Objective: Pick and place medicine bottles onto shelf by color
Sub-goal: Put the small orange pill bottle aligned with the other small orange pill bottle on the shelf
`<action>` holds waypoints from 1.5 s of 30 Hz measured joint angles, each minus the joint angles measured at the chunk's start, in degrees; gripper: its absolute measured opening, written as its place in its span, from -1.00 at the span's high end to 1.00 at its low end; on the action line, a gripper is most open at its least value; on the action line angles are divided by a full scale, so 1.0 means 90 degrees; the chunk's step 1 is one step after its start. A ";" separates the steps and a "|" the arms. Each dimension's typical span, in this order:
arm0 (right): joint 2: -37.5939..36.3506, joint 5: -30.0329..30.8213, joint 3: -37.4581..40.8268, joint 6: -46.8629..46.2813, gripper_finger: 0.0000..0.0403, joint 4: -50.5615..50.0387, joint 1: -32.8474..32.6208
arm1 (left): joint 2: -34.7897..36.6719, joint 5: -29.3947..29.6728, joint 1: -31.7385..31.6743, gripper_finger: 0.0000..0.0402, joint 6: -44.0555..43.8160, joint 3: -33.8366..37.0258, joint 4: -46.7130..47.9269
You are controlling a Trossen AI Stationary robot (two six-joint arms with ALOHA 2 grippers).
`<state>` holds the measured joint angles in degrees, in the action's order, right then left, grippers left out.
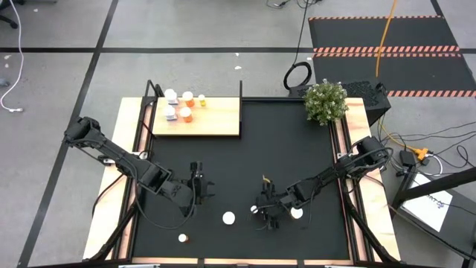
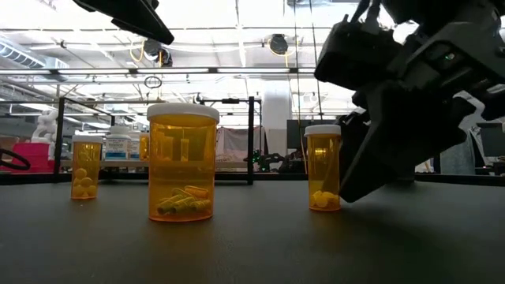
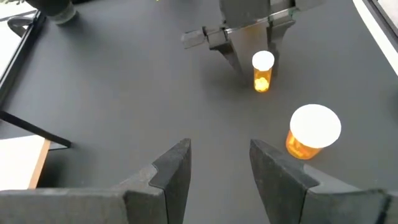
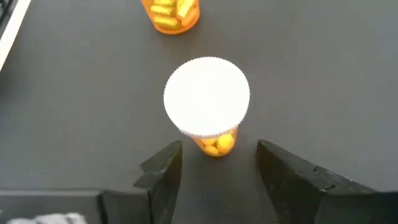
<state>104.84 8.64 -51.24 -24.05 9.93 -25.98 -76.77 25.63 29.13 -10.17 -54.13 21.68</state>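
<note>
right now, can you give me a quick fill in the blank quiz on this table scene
1. The right gripper has its fingers open around a small orange bottle with a ____ cap.
2. The bottles already put away stand on the wooden ____.
3. The potted plant sits on the ____ side of the black mat.
4. The left gripper holds ____.

Missing words: white; shelf; right; nothing

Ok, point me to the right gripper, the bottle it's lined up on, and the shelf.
right gripper point(image 4: 214, 163): right wrist view, gap between its open fingertips.
small orange bottle point(image 4: 207, 97): right wrist view, middle of its white cap.
shelf point(image 1: 217, 119): high view, bare wood of the board.
</note>
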 joint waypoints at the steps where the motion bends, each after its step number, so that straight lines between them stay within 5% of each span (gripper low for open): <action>1: 0.0000 -0.0001 0.0045 0.0020 0.03 0.0063 0.0000 | 0.0000 0.0002 -0.0003 0.19 0.0000 0.0000 -0.0038; 9: -0.0002 0.0017 0.0413 0.0532 0.18 0.0803 0.0000 | 0.0000 0.0013 -0.0023 0.19 0.0267 0.0000 -0.0308; 33: 0.0565 0.0064 0.0592 0.1154 0.18 0.2135 0.0087 | 0.0000 0.0036 -0.0025 0.19 0.0291 0.0000 -0.0394; 45: 0.0610 0.0066 0.0585 0.1144 0.27 0.2013 0.0100 | 0.0000 0.0038 -0.0025 0.19 0.0296 0.0000 -0.0397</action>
<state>110.32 9.23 -45.98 -13.75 28.05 -25.08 -76.77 25.97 28.91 -7.51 -54.13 18.11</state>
